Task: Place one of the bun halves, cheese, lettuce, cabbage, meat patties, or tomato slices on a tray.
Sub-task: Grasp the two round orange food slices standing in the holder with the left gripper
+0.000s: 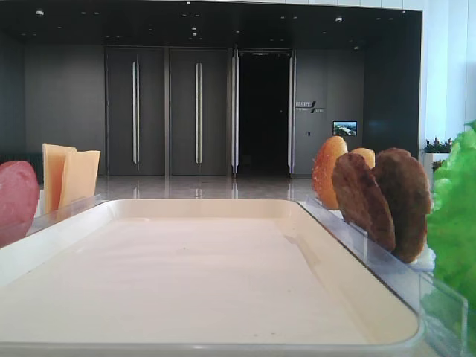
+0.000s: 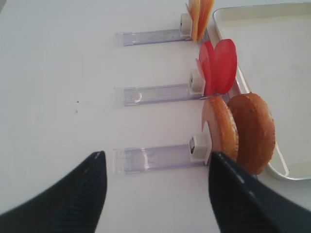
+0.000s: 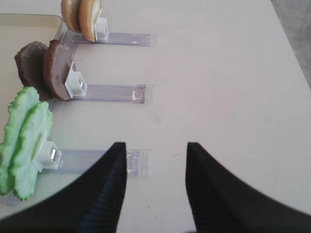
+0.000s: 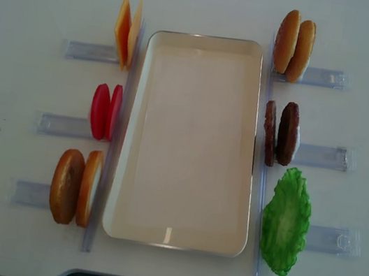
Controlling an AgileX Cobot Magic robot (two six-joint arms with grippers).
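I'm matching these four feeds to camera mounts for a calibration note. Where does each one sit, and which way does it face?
Exterior high: low at the tray's short edge, looking level along it toward dark doors; no robot parts.
Right wrist: above the right gripper, facing down at the lettuce, meat patties and buns; open fingers show.
Left wrist: above the left gripper, facing down at the bun halves, tomato slices and cheese; open fingers show.
Realsense: overhead, straight down; one dark tip at bottom left.
Shared: the overhead and low views both show the tray.

The tray (image 4: 191,139) looks smooth, glossy plastic (perhaps enamel); holders (image 3: 112,92) are clear plastic; meat patties (image 1: 383,197) look rough and matt.
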